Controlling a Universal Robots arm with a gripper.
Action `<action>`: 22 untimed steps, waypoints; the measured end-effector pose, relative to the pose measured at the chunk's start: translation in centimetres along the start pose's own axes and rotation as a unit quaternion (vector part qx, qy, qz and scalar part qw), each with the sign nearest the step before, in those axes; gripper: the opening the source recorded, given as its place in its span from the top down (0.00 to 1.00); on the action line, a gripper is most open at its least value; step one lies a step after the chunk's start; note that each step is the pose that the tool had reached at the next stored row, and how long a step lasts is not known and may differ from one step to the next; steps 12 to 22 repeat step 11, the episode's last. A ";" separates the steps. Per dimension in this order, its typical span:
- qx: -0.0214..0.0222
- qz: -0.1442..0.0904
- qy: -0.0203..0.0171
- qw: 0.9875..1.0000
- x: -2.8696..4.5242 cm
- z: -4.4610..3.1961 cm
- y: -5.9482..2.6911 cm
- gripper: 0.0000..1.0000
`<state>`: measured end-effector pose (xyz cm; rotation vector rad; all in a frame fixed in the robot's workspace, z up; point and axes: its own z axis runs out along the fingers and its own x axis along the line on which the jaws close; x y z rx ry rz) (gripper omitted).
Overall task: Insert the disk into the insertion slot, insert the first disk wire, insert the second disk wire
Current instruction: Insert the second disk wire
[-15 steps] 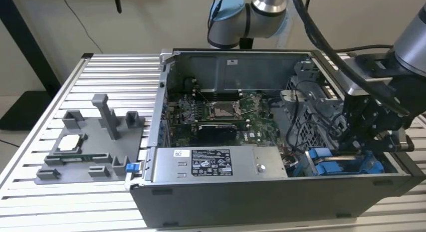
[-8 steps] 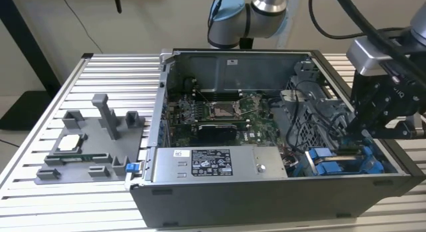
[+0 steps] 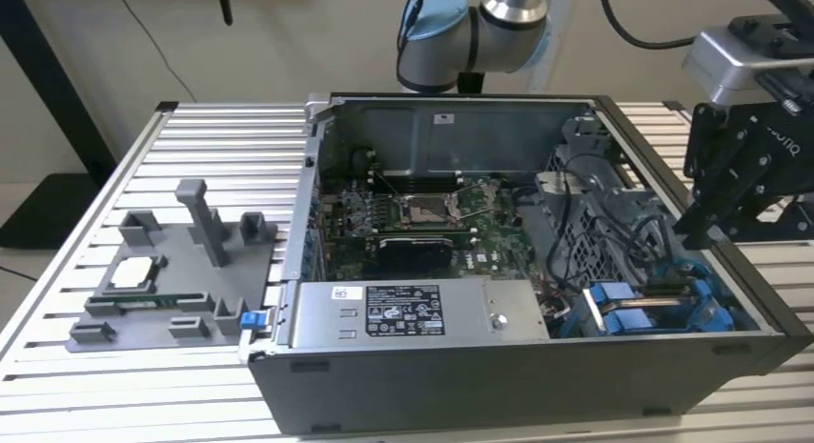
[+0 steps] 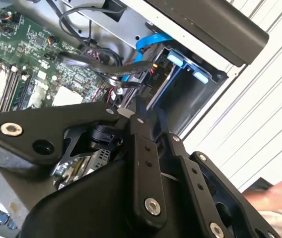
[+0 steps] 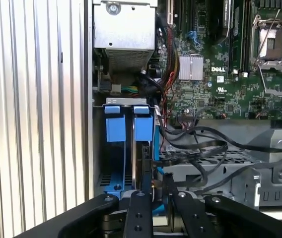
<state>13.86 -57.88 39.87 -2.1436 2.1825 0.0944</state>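
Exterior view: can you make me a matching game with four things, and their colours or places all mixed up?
Things:
1. insertion slot tabs
2. circuit board
3. metal box
4. grey holder

Clues:
A. green
B. outside the computer case, on the slatted table
C. bright blue
D. has a black-and-white sticker

Pairs: 1-C, 2-A, 3-D, 4-B
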 end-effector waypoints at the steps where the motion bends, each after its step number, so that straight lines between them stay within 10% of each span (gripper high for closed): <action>1: 0.000 0.000 0.000 1.000 -0.03 -0.26 0.00 0.00; 22: 0.000 0.000 0.000 1.000 -0.10 -0.93 -0.01 0.00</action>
